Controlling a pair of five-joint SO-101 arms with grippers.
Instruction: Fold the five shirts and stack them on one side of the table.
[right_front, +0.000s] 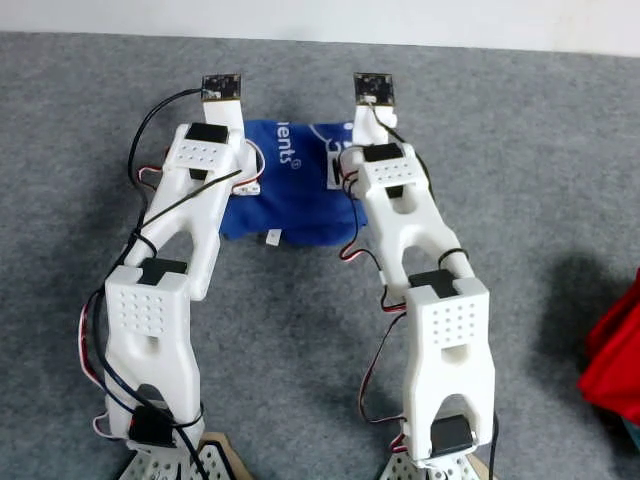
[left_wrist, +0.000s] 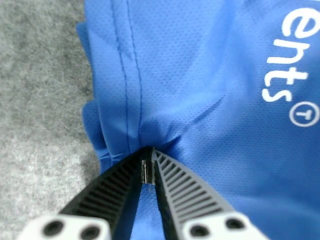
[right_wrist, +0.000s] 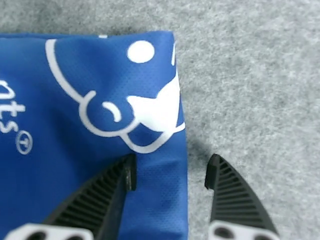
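- Lying flat on the grey table (right_front: 500, 150), the blue shirt (right_front: 290, 185) sits at the far middle between the two arms' wrists. It is a compact folded block with white print (right_front: 285, 145) facing up.
- The left arm (right_front: 195, 210) stretches forward along the shirt's left side, and the right arm (right_front: 405, 215) along its right side.
- The left claw (left_wrist: 148, 165) is pinched tight on a small tuck of the blue shirt (left_wrist: 200, 75) close to its left edge. Creases fan out from the pinch, and several layers of cloth show stacked along that edge beside the bare table (left_wrist: 35, 100).
- The right claw (right_wrist: 170, 172) stands wide and grips nothing. One finger (right_wrist: 115, 190) is over the blue shirt (right_wrist: 75, 125) just inside its right edge, and the other finger (right_wrist: 230, 195) is over the bare table (right_wrist: 250, 75), so the edge runs between them. Whether either finger touches down cannot be told.
- The shirt's far right corner, with its white print, lies just ahead of the right claw.
- A red shirt (right_front: 612, 350) lies bunched at the table's right edge, well apart from the blue one, with a sliver of teal cloth (right_front: 632, 432) beside it.
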